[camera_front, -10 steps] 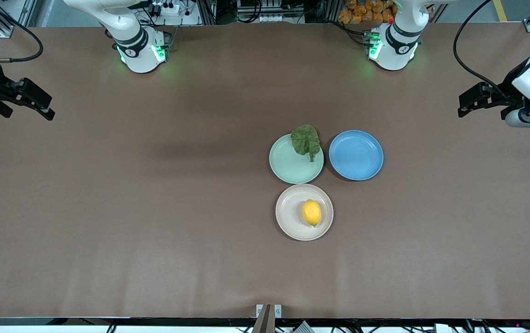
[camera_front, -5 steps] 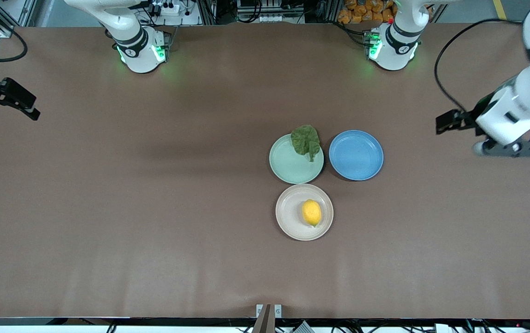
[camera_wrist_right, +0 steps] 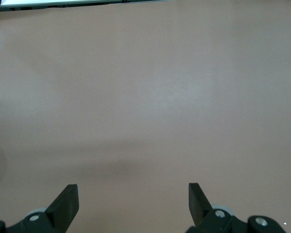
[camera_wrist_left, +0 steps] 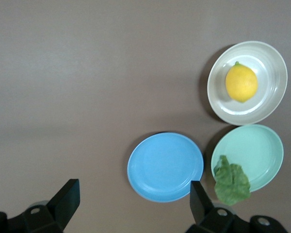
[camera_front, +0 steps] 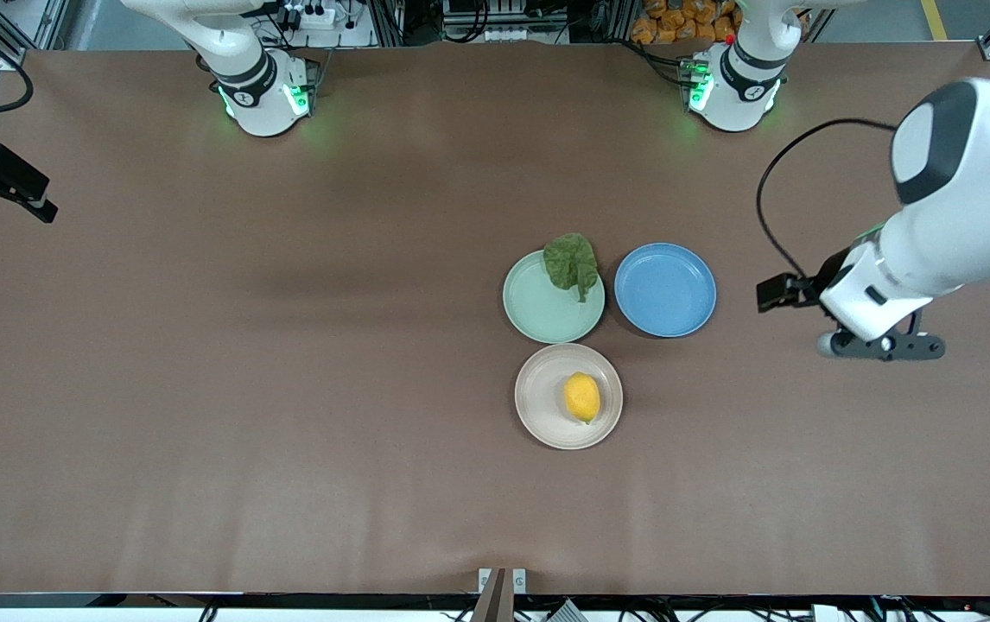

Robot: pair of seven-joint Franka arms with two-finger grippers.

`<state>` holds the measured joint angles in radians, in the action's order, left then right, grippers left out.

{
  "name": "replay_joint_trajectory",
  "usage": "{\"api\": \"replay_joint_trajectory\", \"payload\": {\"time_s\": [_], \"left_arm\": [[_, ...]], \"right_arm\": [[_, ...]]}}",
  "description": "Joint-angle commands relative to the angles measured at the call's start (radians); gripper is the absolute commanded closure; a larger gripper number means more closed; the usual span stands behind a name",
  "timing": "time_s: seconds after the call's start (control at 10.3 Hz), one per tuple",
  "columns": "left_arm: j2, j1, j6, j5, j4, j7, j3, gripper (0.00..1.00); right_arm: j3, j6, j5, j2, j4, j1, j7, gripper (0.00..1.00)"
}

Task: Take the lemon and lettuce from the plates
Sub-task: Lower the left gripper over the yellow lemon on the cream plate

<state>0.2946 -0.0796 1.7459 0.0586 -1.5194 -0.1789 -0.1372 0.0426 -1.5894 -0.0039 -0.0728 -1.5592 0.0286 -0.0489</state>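
1. Our left tool (camera_front: 771, 294) hangs over bare worktop (camera_front: 288, 389) at the left arm's end, just beside the blue plate (camera_front: 665, 289); its fingers (camera_wrist_left: 68, 196) stand wide apart and grip nothing.
2. Our right tool (camera_front: 7, 181) waits at the right arm's end, well apart from all three plates, fingers (camera_wrist_right: 68, 201) likewise spread and empty.
3. The lemon (camera_front: 582, 396) sits on the beige plate (camera_front: 538, 406), the plate nearest the front camera. The lettuce (camera_front: 571, 263) lies on the mint plate (camera_front: 538, 311), draped over the rim nearest the robot bases.
4. We judge nothing is picked yet, and the left arm looks best placed to begin.
5. Risks as we see them: the lemon is round and smooth, so an off-centre pinch could squirt it off its plate.
6. The lettuce is thin and flat; closing too high would miss it, too low would jam the rim and shove the plate into its touching neighbours.
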Motion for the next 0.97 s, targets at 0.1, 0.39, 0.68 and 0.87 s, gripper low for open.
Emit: {"api": "replay_joint_trajectory", "payload": {"time_s": [0.1, 0.39, 0.68, 0.87], "left_arm": [[0.090, -0.038, 0.091, 0.020, 0.025, -0.056, 0.001, 0.00], [0.196, -0.100, 0.248, 0.020, 0.025, -0.154, 0.001, 0.00], [0.311, -0.199, 0.430, 0.003, 0.036, -0.302, 0.011, 0.00], [0.357, -0.227, 0.504, -0.035, 0.036, -0.330, 0.011, 0.00]], "right_arm": [[-0.007, 0.008, -0.005, -0.018, -0.002, -0.012, 0.009, 0.00], [-0.007, -0.001, -0.002, -0.018, -0.001, -0.022, 0.006, 0.00], [-0.013, -0.007, -0.001, -0.018, -0.001, -0.021, -0.002, 0.00], [-0.013, -0.006, -0.001, -0.018, -0.001, -0.019, -0.002, 0.00]]}}
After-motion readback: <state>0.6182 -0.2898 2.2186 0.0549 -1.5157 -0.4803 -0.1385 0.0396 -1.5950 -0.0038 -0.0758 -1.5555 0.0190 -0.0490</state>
